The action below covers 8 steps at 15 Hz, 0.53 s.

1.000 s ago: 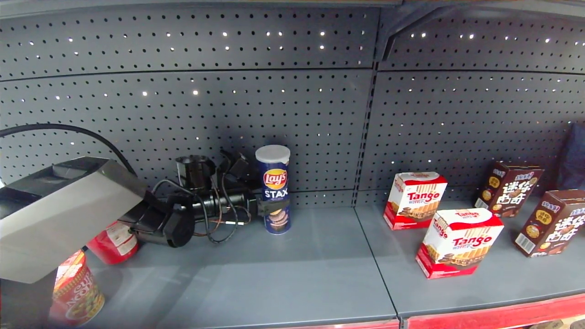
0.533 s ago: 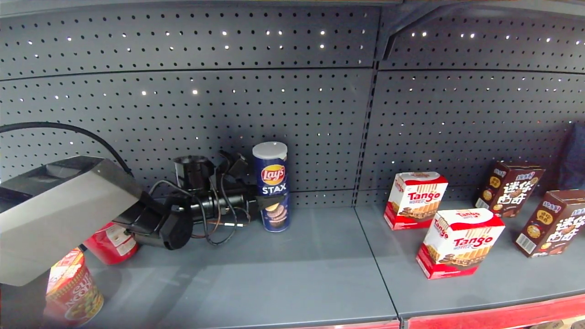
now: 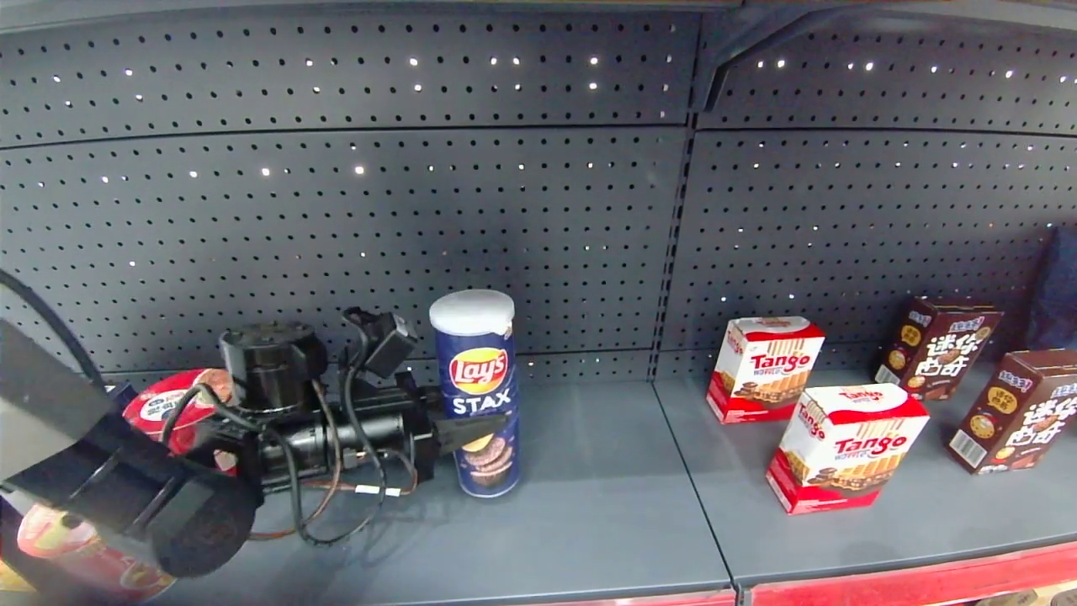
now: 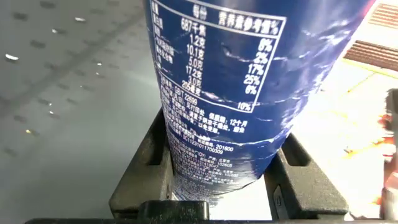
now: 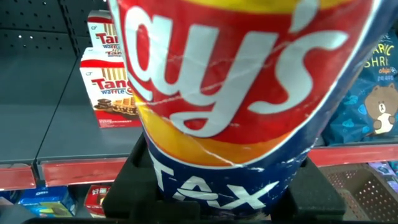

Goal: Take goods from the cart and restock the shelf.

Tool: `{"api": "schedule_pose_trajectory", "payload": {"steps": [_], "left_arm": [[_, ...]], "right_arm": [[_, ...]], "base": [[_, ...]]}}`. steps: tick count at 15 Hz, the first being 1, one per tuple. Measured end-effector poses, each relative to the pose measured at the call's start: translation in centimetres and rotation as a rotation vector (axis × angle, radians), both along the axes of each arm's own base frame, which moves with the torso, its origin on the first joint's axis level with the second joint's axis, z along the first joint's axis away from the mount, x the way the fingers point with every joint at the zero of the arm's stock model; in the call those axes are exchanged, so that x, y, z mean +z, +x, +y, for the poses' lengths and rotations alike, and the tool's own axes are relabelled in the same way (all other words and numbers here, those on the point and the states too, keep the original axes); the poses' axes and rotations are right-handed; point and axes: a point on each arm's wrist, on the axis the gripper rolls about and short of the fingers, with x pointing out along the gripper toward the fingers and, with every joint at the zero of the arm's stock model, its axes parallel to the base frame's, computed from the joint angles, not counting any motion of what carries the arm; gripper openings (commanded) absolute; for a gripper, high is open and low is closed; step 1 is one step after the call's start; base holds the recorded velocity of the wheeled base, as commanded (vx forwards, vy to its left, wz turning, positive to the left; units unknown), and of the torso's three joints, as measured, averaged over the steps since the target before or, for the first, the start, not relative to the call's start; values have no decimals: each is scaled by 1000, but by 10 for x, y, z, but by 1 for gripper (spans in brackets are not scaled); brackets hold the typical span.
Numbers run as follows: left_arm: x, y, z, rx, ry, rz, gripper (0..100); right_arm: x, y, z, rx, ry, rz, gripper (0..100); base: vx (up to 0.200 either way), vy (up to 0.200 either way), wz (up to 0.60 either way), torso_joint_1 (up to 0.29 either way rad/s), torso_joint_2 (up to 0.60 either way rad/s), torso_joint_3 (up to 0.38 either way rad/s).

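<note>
Grey shelf [image 3: 589, 505] with a perforated back wall runs across the head view. The left tool [image 3: 481, 425] is clamped on the lower half of the blue chip can [image 3: 473, 370], which is upright. I judge this low grip keeps the can steady for setting down, but I cannot tell if its base touches the shelf. Right of the can, well apart, stand wafer boxes [image 3: 846, 446] and brown boxes [image 3: 1010, 408]. Left of it, behind the arm, are red noodle cups [image 3: 168, 400].

From the left wrist, the can [image 4: 230, 93] sits between dark fingers [image 4: 146, 168] that press its wall.

From the right wrist, the right tool [image 5: 230, 193] is closed on a second chip can [image 5: 236, 93], probably waiting its turn. The wafer boxes [image 5: 109, 93] stand beyond it.
</note>
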Motion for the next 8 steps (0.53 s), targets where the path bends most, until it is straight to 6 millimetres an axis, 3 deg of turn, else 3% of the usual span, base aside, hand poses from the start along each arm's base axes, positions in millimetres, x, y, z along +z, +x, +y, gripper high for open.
{"api": "schedule_pose_trajectory", "payload": {"steps": [4,8], "left_arm": [[10,-67,4,31,-7,10,0],[15,-88,4,36,-23,-39,0]], "right_arm": [[0,0,0,-8,0,1,0],[0,0,0,-11,0,-1,0]], "base": [[0,0,0,0,0,0],[0,0,0,0,0,0]]}}
